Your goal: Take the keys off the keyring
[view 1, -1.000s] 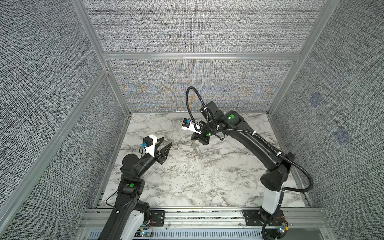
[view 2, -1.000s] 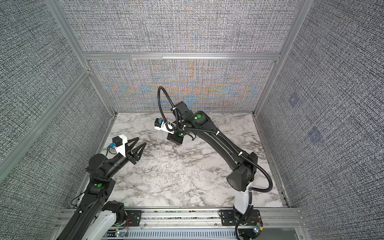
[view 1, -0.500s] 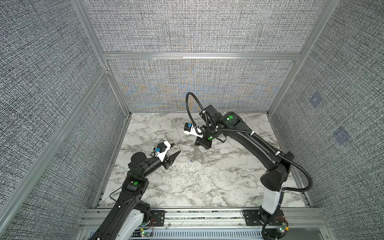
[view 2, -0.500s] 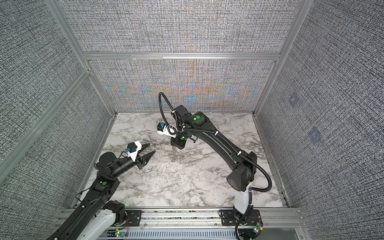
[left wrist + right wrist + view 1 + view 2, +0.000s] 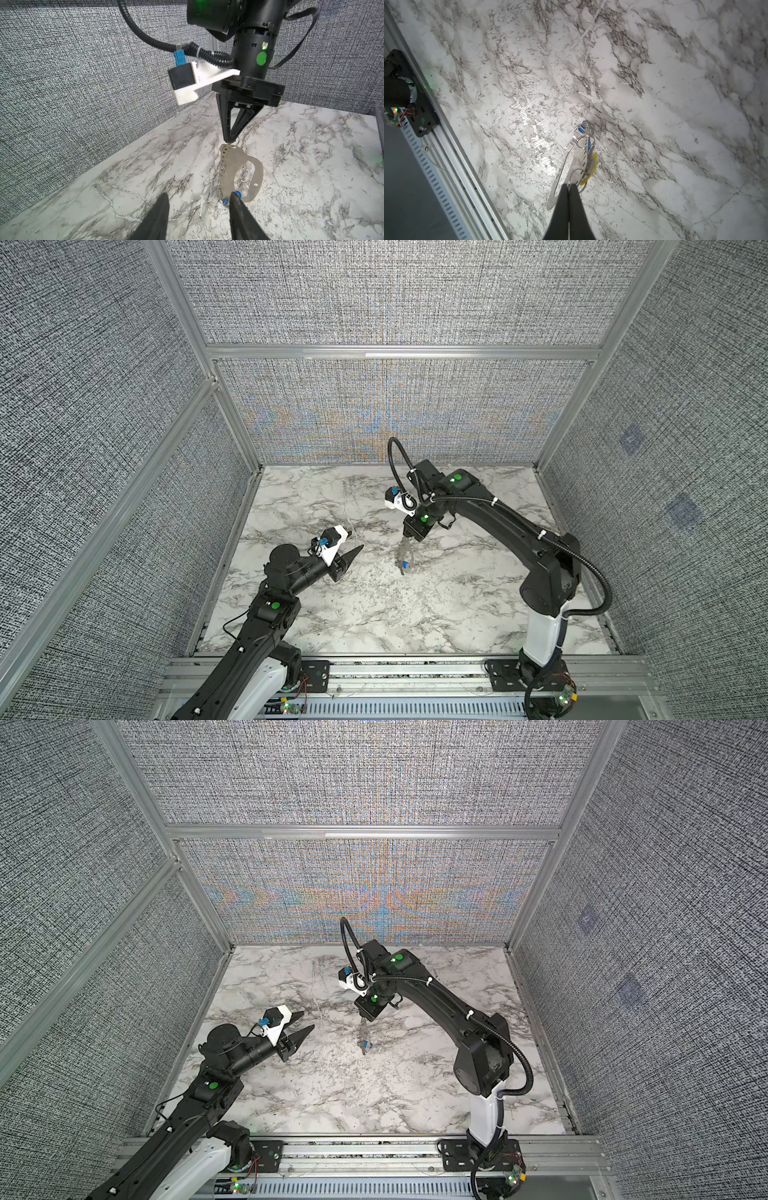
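We're pinching the top end of the keyring [image 5: 228, 164] w/ the right gripper [image 5: 229, 140], jaws clenched tight on it, tips pointing down. The keyring is hanging below those tips over the marble table [image 5: 415, 614], near the table's middle. We can't tell if its low end is clearing the surface. From above it's showing only as a thin grey strip. The blue key [image 5: 237, 193] is dangling at the keyring's lower end. The yellow key [image 5: 592, 164] is sitting higher up, closer to the tips, partly hidden behind the flat plate.

Our left gripper [image 5: 356, 541] is hovering off to the side, jaws released & standing apart, nothing btwn them, aiming toward the keyring. In the left wrist view one of its fingertips [image 5: 235, 200] is overlapping the blue key, but both top views are showing gripper & keyring apart.
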{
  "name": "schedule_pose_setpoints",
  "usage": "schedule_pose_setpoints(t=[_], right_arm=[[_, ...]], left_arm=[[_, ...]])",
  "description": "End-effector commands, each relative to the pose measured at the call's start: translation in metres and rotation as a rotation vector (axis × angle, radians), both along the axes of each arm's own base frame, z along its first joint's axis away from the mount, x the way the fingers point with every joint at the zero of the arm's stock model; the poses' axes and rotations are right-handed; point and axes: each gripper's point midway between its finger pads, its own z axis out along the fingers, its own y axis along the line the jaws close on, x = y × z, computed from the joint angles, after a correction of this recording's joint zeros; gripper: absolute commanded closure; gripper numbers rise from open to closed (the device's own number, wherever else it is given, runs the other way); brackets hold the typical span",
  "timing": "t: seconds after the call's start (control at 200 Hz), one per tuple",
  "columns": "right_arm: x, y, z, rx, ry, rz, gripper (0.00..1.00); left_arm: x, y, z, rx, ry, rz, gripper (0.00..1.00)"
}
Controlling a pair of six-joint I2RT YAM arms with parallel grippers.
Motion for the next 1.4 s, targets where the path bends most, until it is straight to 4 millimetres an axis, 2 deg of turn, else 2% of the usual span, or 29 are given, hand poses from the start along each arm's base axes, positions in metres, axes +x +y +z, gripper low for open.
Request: schedule_pose_setpoints(t=[0.0,0.29,0.625,0.87,0.981,1.126,1.286,1.396], right_arm=[[0.010,-0.007,-0.009,0.012,0.035,-0.100,0.96],[0.016,-0.033,-0.051,0.003,0.164,-0.231,0.94],[0.013,-0.050,-0.090,-0.078,0.221,-0.251,0.92],[0.014,-0.051,-0.108,-0.103,0.244,-0.259,0.90],[0.015,-0.052,-0.112,-0.108,0.236,-0.261,0.89],[0.025,-0.053,-0.107,-0.098,0.189,-0.271,0.82],[0.036,-0.065,-0.094,-0.121,0.111,-0.325,0.76],[0.033,-0.073,-0.092,-0.134,0.095,-0.381,0.74]], left_arm=[[0.003,0.000,0.000,-0.004,0.000,0.016,0.51],[0.003,-0.004,-0.006,-0.009,0.024,0.015,0.52],[0.004,-0.012,-0.012,0.006,0.042,0.001,0.53],[0.003,-0.015,-0.014,0.013,0.044,-0.005,0.53],[0.002,-0.016,-0.016,0.015,0.048,-0.006,0.53],[0.002,-0.016,-0.017,0.018,0.046,-0.003,0.53],[0.002,-0.017,-0.016,0.020,0.044,-0.004,0.53],[0.003,-0.018,-0.018,0.024,0.044,-0.005,0.53]])
